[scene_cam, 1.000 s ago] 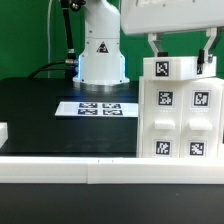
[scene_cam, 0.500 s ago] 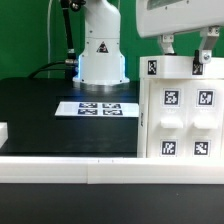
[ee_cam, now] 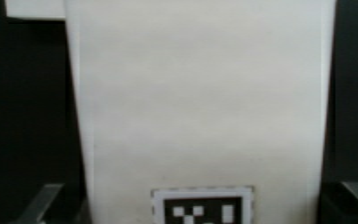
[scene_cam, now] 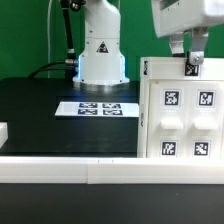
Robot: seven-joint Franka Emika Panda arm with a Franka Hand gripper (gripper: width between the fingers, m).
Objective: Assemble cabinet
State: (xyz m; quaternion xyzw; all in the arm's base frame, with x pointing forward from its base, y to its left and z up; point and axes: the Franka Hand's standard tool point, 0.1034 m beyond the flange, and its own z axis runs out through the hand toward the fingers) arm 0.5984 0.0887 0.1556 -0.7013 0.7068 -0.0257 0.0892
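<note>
The cabinet (scene_cam: 185, 125), a large white box with tagged panels on its broad face, stands upright at the exterior view's right. My gripper (scene_cam: 192, 55) hangs over its top edge, by a small tag there. In the wrist view the cabinet's white top face (ee_cam: 202, 100) runs down the middle of the picture. The gripper (ee_cam: 202, 205) straddles it, with a dark finger (ee_cam: 44, 205) on either side. The jaws are closed on the cabinet's top, gripping it.
The marker board (scene_cam: 98, 107) lies on the black table in front of the robot's base (scene_cam: 100, 55). A low white rim (scene_cam: 60, 165) runs along the table's front. A small white piece (scene_cam: 3, 131) sits at the exterior view's left edge.
My gripper has stayed over the cabinet's top. The cabinet has shifted slightly right and now shows its face more squarely.
</note>
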